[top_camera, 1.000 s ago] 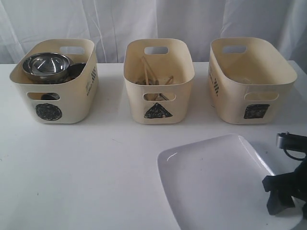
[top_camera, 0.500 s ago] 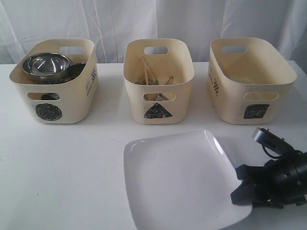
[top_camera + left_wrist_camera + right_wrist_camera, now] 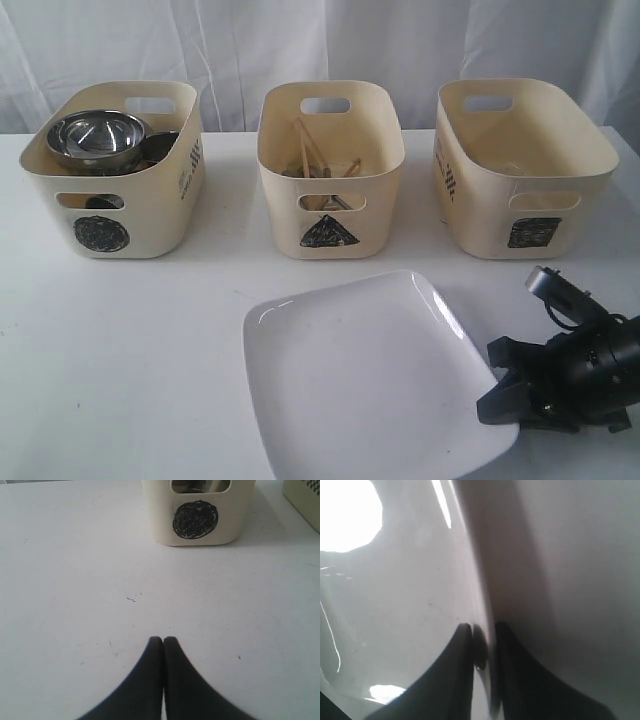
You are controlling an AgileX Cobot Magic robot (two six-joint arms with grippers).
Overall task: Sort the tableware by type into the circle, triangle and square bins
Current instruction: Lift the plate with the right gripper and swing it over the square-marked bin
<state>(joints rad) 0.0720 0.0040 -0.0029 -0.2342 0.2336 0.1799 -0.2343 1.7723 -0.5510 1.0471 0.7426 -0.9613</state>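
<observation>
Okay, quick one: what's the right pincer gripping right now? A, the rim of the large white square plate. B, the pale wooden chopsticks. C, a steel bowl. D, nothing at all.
A: the right pincer is clamped on the rim of the large white square plate, and the right wrist view shows one of its fingers on each side of that rim.

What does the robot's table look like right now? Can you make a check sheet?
Surface: white table, a few small dark specks.
Job's things: white plate in front of the bins; steel bowls in circle bin; chopsticks in triangle bin; square bin, contents unclear.
Clutter: nothing seen.
Pincers: right pincer shut on the plate's rim; left pincer shut, holding nothing.
Cables: short black cable behind the right pincer.
Surroundings: white curtain behind.
</observation>
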